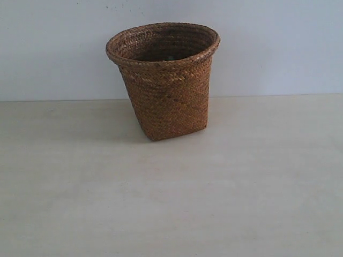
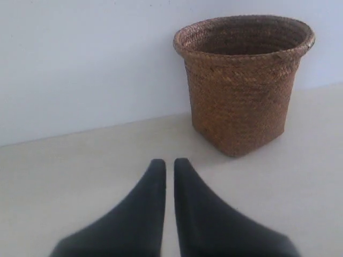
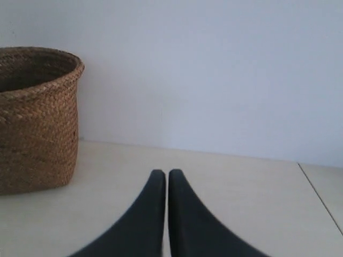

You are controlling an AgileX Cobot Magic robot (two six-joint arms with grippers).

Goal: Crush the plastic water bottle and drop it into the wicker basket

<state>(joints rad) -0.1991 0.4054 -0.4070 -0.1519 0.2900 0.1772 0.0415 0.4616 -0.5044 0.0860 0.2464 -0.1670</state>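
Note:
The brown wicker basket (image 1: 163, 80) stands upright at the back middle of the pale table, near the wall. It also shows in the left wrist view (image 2: 241, 80) and partly in the right wrist view (image 3: 35, 118). The plastic water bottle shows in no view; a faint greenish speck inside the basket mouth is too small to identify. My left gripper (image 2: 169, 162) is shut with nothing between its dark fingers, well short of the basket. My right gripper (image 3: 162, 173) is shut and empty too, off to the basket's side. Neither gripper shows in the exterior view.
The light wooden table (image 1: 171, 203) runs up to a plain white wall (image 1: 278, 43). A seam or table edge (image 3: 321, 198) shows in the right wrist view, on the side away from the basket.

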